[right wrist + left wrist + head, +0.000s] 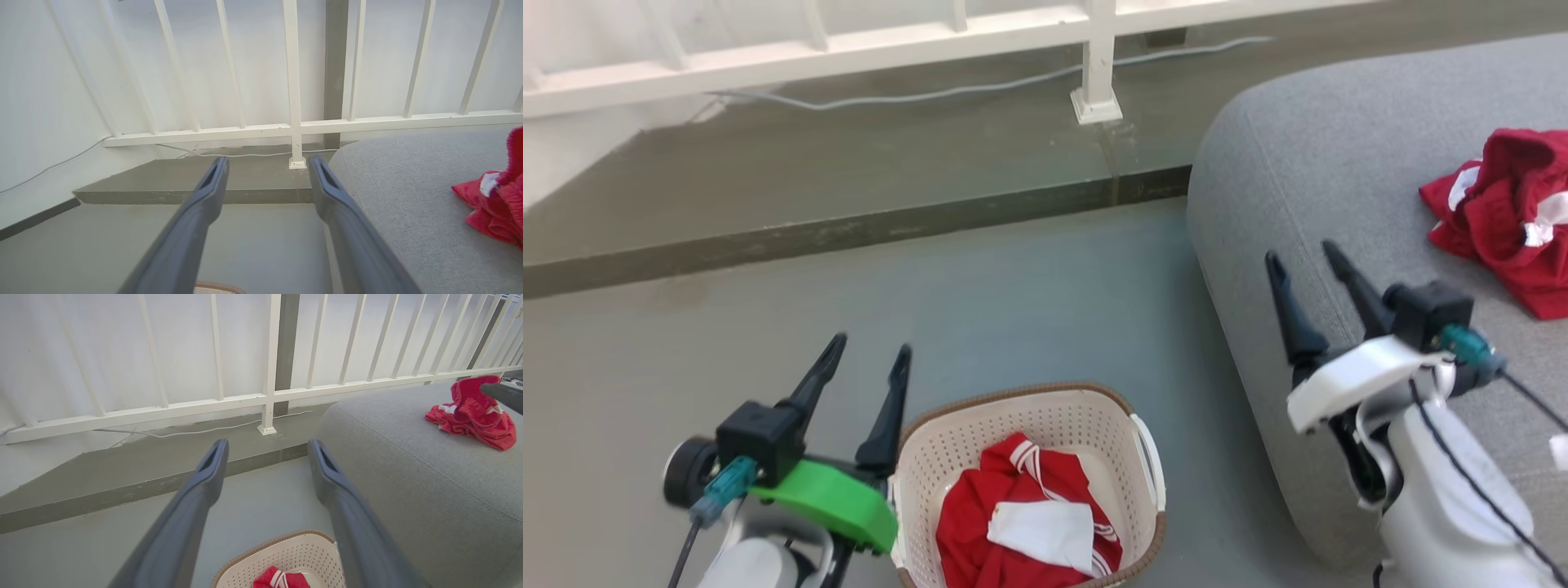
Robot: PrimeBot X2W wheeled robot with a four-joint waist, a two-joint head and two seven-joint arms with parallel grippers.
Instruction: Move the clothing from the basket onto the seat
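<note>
A cream basket (1045,425) with a brown rim stands on the grey floor (1013,286), near the rounded front of the big grey seat (1339,163) but apart from it. Inside the basket lies a crumpled red garment (1005,506) with white stripes and a white panel turned up, which covers the bottom and sits below the rim. A second red garment (1511,220), also with white patches, lies bunched on top of the seat toward its right side, well apart from the basket. The left gripper (870,345) hangs just beside the basket's left rim, its two dark fingers spread wide with nothing between them; whether the nearer finger touches the rim cannot be told. The right gripper (1299,251) is over the seat's left front edge, fingers likewise parted and empty — it is to the left of the second garment and apart from it. In the left wrist view the basket's far rim and a bit of red cloth show at the bottom between the fingers, and a dark fingertip of the other arm crosses in front of the garment on the seat. Beyond the floor a raised step (849,163) carries a white railing (849,49), and a pale cable (931,94) runs along the step.
</note>
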